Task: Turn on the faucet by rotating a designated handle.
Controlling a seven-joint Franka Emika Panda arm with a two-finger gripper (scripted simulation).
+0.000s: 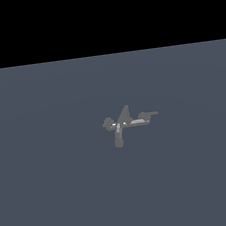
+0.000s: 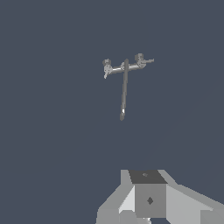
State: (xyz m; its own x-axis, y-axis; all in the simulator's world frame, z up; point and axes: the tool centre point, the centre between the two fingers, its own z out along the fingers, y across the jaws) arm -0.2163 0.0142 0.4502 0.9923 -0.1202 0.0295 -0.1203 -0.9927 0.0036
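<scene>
Nearest the wrist camera, the gripper [image 2: 148, 210] shows only as pale grey and white blocky parts with a dark top face; its fingertips blend into the block at the bottom of the frame, so I cannot tell how far open it is, and nothing is seen in its grasp. Ahead of it lies a bare stretch of floor [image 2: 57, 144], flat slate-blue, with nothing between the tool and the fixture. Well beyond the gripper sits the faucet [image 2: 125, 68], tiny and grey, its long spout [image 2: 124, 98] reaching back toward the tool. Across its far end runs a crossbar with a knob at each side. From the exterior view, the handle [image 1: 146, 115] reaches out toward that view's right as a thin flat bar with a raised end, and the short blobby arm [image 1: 108, 123] sits on the opposite side of the central peak. Neither arm nor gripper appears in the exterior view. Farthest off, the floor ends against a plain black background [image 1: 100, 18].
</scene>
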